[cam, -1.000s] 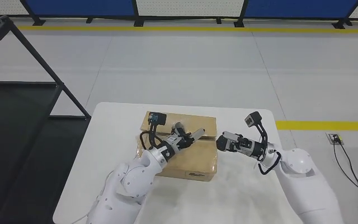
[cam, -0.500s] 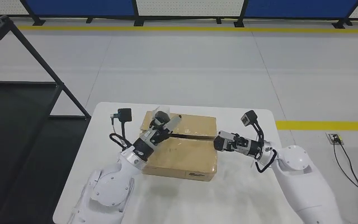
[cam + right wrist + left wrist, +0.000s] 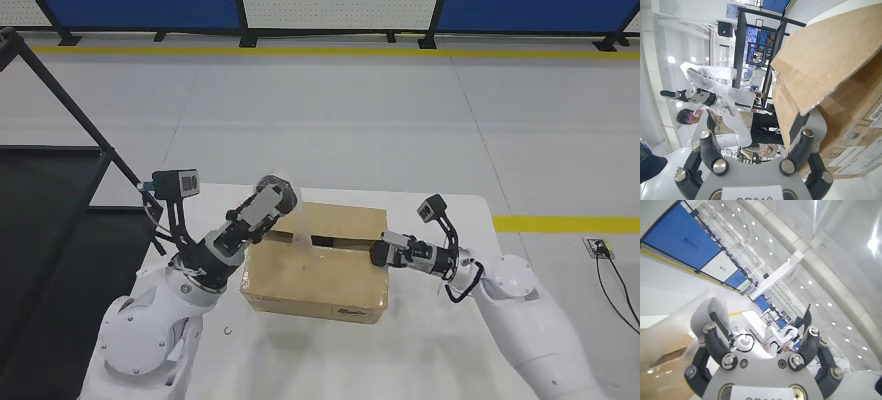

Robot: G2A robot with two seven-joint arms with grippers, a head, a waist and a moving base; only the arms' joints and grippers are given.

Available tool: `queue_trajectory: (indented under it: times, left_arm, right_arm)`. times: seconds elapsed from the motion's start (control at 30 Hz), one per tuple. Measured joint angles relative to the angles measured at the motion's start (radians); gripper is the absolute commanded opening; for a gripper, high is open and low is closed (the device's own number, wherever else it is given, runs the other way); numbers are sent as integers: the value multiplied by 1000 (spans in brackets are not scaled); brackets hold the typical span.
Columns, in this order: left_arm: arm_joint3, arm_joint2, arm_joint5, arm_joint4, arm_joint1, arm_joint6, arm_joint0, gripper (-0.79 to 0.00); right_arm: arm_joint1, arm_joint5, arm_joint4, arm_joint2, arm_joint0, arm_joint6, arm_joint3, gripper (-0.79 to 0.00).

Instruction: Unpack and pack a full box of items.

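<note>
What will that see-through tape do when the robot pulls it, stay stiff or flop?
Probably flop: the clear tape folds and creases between the cardboard box and the left gripper. Likely sticky too, as it clings to one finger. It looks thin, so light.

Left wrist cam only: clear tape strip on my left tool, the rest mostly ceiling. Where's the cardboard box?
Observer: The brown cardboard box sits on the white table; the left tool is raised above its far left corner.
Operator: Seam opened?
Observer: Top view shows a dark gap along the centre seam.
Operator: Right arm?
Observer: The right tool is at the seam's right end, one finger against a flap corner.
</note>
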Motion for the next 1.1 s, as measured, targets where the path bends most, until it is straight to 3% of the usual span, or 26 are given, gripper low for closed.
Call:
queue_trajectory:
  times: [0.17,0.5,0.67,1.1]
  left_arm:
    - [52,-30,53,-172,5,-60,-38,0]
    - [56,-33,62,-146,6,-69,-40,0]
    - [44,-13,73,-164,4,-6,-55,0]
    - [101,88,118,-227,-15,175,-147,0]
  right_arm:
    - [-6,-1,35,-6,10,6,37,0]
    - [-6,-11,32,-4,2,-6,23,0]
    - [6,-97,-1,37,-70,-42,-88,0]
    - [28,-178,-87,131,-209,-187,-253,0]
